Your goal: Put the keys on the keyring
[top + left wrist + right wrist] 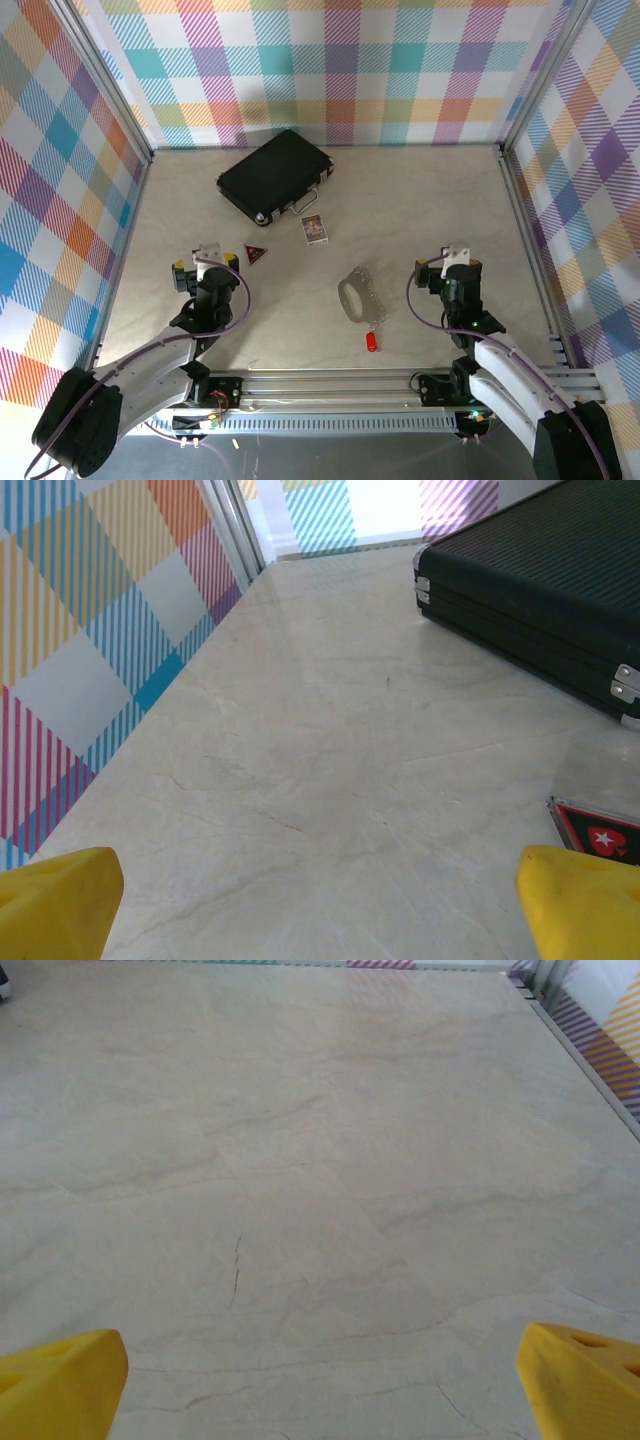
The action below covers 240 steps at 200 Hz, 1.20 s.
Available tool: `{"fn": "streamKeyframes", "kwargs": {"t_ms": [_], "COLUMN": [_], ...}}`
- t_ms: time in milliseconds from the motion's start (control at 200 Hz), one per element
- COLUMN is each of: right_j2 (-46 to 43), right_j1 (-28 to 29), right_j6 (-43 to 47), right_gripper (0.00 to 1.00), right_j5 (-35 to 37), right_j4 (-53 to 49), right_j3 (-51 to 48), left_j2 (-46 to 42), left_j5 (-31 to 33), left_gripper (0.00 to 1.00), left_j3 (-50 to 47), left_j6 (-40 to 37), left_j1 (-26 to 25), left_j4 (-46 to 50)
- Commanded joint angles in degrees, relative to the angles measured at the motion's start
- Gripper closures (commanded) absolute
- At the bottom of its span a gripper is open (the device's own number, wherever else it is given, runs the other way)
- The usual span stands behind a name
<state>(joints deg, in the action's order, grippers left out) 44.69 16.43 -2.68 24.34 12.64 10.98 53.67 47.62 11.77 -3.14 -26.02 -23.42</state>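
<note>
The keyring (358, 293), a thin silver-grey loop with bead-like bumps on its right side, lies flat on the marble table between the two arms. The keys (372, 342), a tiny bright red oblong piece, lie just below it toward the near edge, apart from the loop. My left gripper (205, 258) stands open to the left of the keyring, its yellow fingertips (58, 900) wide apart over bare table. My right gripper (450, 262) stands open to the right of the keyring, with nothing between its yellow fingertips (60, 1378).
A black case (275, 175) lies at the back left, and its corner (540, 600) is ahead of the left gripper. A dark red flat triangle (255, 253) sits right of the left gripper. A small card box (314, 228) lies near the case. Plaid walls enclose the table.
</note>
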Motion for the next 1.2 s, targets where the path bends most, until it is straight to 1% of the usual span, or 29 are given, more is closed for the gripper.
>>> {"fn": "streamKeyframes", "kwargs": {"t_ms": [0, 185, 285, 355, 395, 575, 620, 765, 845, 900, 1055, 1130, 1195], "right_j2": [4.25, 14.16, 18.65, 21.41, 22.9, 26.93, 27.58, 30.14, 32.61, 34.76, 39.0, 40.1, 40.56], "right_j1": [-1.16, -3.09, -4.39, -5.45, -6.07, -7.44, -7.67, -8.71, -9.3, -9.48, -9.74, -10.42, -12.08], "right_j6": [1.74, 2.04, 2.28, 2.17, 2.28, 3.46, 3.59, 3.91, 4.3, 4.73, 5.47, 4.88, 3.62], "right_gripper": [0.01, 0.01, 0.01, 0.01, 0.01, 0.01, 0.01, 0.01, 0.01, 0.01, 0.01, 0.01, 0.01], "right_j5": [-2.2, -4.89, -6.4, -7.44, -7.92, -8.77, -9.06, -10.65, -12.07, -12.38, -13.84, -14.44, -16.93], "right_j4": [9.39, 17.31, 21.72, 23.04, 25.98, 33.08, 34.02, 35.34, 36.83, 38.32, 38.98, 37.29, 35.54], "right_j3": [0.11, 2.23, 3.22, 4.18, 4.54, 4.24, 4.29, 5.57, 6.48, 6.9, 8.8, 10.15, 11.29], "left_j2": [2.5, 9.16, 14.45, 18.24, 20.09, 28.98, 31.21, 38.31, 36.81, 36.93, 35.8, 34.65, 34.33], "left_j5": [-2.19, -5.03, -5.98, -6.8, -7.23, -9.88, -9.87, -9.93, -11.1, -12.01, -14.56, -16.88, -18.4], "left_gripper": [0.0, 0.0, 0.0, 0.0, 0.0, 0.0, 0.0, 0.0, 0.0, 0.0, 0.0, 0.0, 0.0], "left_j3": [-0.96, -1.51, -1.27, -0.7, -0.43, 1.29, 1.82, 1.83, 1.89, 2.11, 2.83, 4.01, 4.4], "left_j6": [-1.39, -2.81, -4.13, -4.74, -4.95, -6.35, -6.86, -8.22, -7.22, -7.15, -5.73, -4.22, -2.89], "left_j1": [1.63, 2.77, 3.49, 4.2, 4.75, 6.22, 6.45, 7.04, 7.4, 7.89, 9.37, 10.77, 12.07], "left_j4": [-8.56, -19.65, -26.5, -30.37, -32.55, -42.35, -43.78, -52.54, -49.66, -49.48, -45.81, -41.67, -40.42]}}
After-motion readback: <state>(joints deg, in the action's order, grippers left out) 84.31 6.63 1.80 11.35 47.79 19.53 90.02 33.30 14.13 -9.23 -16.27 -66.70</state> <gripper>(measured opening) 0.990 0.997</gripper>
